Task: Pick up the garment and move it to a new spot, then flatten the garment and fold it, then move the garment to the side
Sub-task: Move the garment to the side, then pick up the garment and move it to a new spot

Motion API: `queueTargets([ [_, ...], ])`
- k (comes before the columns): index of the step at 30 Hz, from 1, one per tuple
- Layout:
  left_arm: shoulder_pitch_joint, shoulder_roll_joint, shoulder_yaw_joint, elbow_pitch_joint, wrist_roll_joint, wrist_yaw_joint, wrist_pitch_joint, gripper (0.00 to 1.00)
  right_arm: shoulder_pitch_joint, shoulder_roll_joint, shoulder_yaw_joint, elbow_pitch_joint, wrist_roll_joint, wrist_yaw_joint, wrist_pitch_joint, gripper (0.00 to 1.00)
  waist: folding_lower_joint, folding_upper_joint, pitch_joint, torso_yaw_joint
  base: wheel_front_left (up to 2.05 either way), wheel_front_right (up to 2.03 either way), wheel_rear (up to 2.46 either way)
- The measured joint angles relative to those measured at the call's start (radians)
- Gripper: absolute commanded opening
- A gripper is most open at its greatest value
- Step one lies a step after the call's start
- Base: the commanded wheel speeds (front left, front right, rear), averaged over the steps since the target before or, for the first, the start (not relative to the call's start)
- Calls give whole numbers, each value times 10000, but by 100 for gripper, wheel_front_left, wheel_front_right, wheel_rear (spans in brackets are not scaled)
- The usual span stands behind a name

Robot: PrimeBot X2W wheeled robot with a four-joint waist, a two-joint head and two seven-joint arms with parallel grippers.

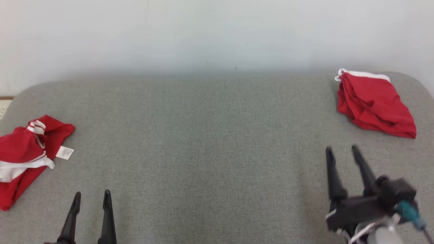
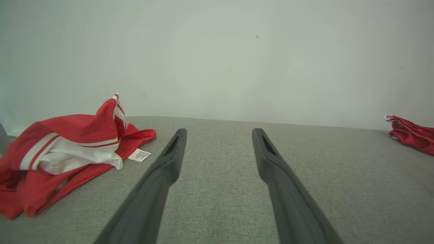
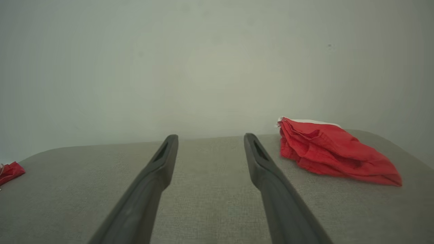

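A crumpled red garment with white stripes and a white label [image 1: 25,154] lies at the left edge of the grey padded table [image 1: 210,142]; the left wrist view has it at the left [image 2: 67,152]. A second red garment [image 1: 373,103], folded into a bundle with a white hem, rests at the far right; the right wrist view shows it to the right of the fingers [image 3: 332,152]. My left gripper [image 1: 92,196] hovers open near the front edge, right of the crumpled garment, holding nothing. My right gripper [image 1: 341,148] stands open and empty, just in front of the folded garment.
A pale wall rises right behind the table's far edge. The table has rounded corners at the far left and far right. A strip of light floor or furniture [image 1: 5,103] shows past the left corner.
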Motion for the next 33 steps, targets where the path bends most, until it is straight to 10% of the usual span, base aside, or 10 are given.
queueTargets([
  [33,462,115,-81,823,428,249,-2,100,1860,1340,-591,-176,-1358,-2,0,100,3,0,-888,-74,0,0,0],
])
